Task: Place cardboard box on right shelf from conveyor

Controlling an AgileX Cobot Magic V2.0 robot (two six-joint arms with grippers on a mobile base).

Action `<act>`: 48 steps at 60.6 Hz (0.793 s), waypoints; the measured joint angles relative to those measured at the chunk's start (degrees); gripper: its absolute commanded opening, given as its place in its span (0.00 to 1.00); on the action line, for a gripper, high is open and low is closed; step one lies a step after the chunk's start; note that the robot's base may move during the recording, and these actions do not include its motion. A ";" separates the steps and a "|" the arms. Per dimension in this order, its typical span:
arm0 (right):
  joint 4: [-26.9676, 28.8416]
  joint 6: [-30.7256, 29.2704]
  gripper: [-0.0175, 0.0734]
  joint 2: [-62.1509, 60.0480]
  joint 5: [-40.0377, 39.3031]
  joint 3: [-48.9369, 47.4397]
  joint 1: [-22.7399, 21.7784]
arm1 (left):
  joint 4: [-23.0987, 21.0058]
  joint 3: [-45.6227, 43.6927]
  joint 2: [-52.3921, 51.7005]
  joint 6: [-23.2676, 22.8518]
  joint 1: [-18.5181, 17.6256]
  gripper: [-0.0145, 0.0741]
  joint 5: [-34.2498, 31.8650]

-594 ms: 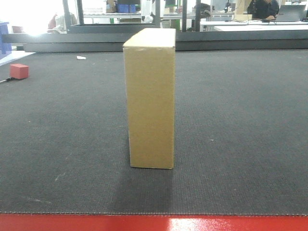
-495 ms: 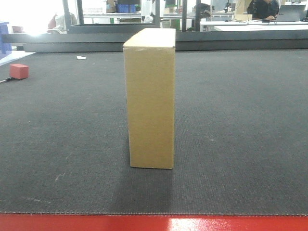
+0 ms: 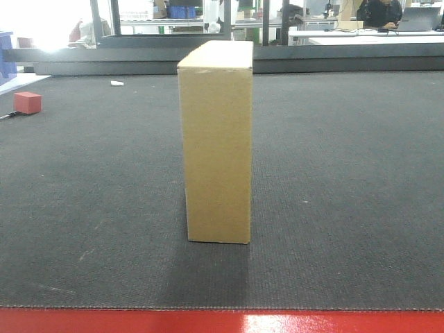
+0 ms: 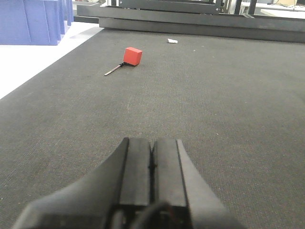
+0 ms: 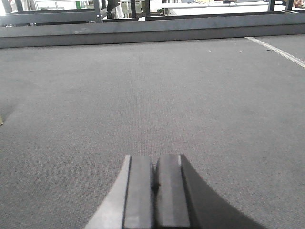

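The tan cardboard box stands upright on its narrow end in the middle of the dark grey conveyor, whose red front edge runs along the bottom of the front view. Neither gripper shows in the front view. In the left wrist view my left gripper hangs low over the belt with its two pads pressed together and nothing between them. My right gripper is likewise shut and empty over bare belt. A bit of the box shows at the left edge of the right wrist view. The right shelf is out of view.
A small red block with a thin dark rod lies at the far left of the belt, also the red block in the left wrist view. Blue bins stand off the belt's left side. A dark metal rail borders the back.
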 measured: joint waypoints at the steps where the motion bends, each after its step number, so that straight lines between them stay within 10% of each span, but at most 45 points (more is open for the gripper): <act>1: 0.00 0.00 0.25 0.00 0.00 0.00 0.00 | 0.00 0.00 0.00 0.00 0.00 0.03 0.00; 48: 0.00 0.00 0.32 2.24 -3.78 -12.86 0.00 | 0.00 0.00 0.00 0.00 0.00 0.03 0.00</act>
